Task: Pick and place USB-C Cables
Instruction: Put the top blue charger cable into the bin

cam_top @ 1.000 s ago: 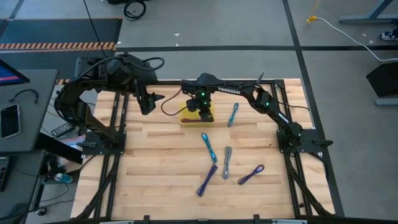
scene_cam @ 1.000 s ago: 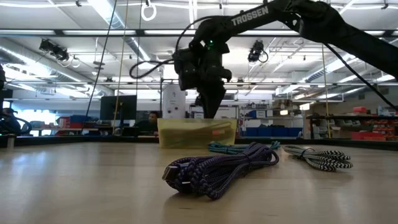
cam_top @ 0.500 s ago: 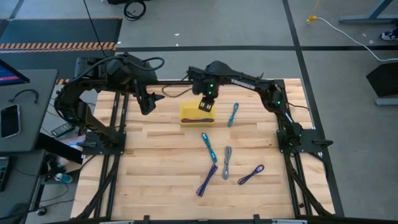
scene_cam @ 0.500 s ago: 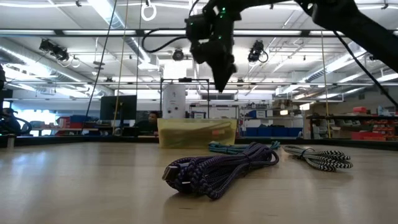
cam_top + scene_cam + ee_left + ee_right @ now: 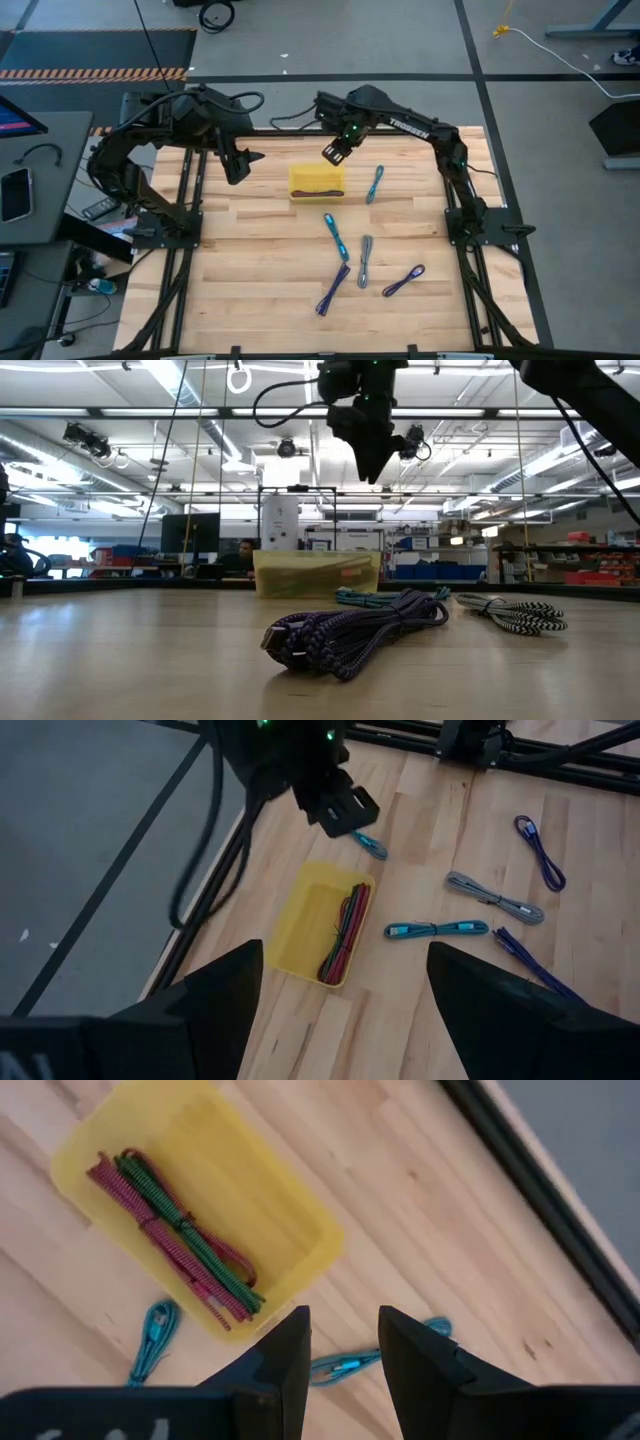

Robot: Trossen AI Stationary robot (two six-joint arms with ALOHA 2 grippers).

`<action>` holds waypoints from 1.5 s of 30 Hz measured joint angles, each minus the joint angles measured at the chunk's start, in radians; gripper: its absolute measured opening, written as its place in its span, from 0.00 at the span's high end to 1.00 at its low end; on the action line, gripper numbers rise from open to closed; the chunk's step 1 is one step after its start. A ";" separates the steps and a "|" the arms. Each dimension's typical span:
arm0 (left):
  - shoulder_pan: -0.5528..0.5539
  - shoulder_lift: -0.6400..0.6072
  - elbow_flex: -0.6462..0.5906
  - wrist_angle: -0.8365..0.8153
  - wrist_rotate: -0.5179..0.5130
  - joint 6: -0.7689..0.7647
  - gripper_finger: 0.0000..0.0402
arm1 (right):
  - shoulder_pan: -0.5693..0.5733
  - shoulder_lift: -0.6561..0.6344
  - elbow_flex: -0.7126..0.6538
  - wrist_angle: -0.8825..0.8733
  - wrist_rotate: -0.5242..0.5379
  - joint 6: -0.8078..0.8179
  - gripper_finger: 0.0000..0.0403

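Note:
A small yellow tray (image 5: 317, 181) sits on the far middle of the table, with a maroon and a green USB-C cable (image 5: 175, 1240) lying along its floor. Loose on the wood are two teal cables (image 5: 375, 184) (image 5: 335, 237), a grey one (image 5: 365, 260) and two purple ones (image 5: 333, 290) (image 5: 403, 281). My right gripper (image 5: 335, 155) hangs high above the tray's far right corner. It points down and is open, with nothing between its fingers (image 5: 343, 1325). My left gripper (image 5: 240, 165) waits open at the far left, above the table.
The dark frame rails (image 5: 470, 225) run along the table's left, right and far sides. Bare wood lies left of the tray and along the near edge. In the low view a purple cable (image 5: 350, 630) lies nearest, with the tray (image 5: 317, 573) behind it.
My right gripper has risen from the tray's mouth to well above it, drifting a little toward the far edge, and has rolled about its own pointing line. The cables in the tray have stayed where they were.

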 joint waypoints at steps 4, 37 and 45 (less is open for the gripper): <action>0.000 0.000 0.000 0.000 0.000 0.026 0.28 | -0.048 -0.023 0.000 0.000 0.009 -0.005 0.69; 0.001 0.000 0.000 0.026 0.000 0.054 0.28 | -0.258 -0.868 -0.026 0.002 -0.184 0.155 0.72; 0.001 0.000 0.000 0.050 -0.001 0.049 0.28 | -0.131 -1.026 -0.384 0.000 -0.164 0.263 0.76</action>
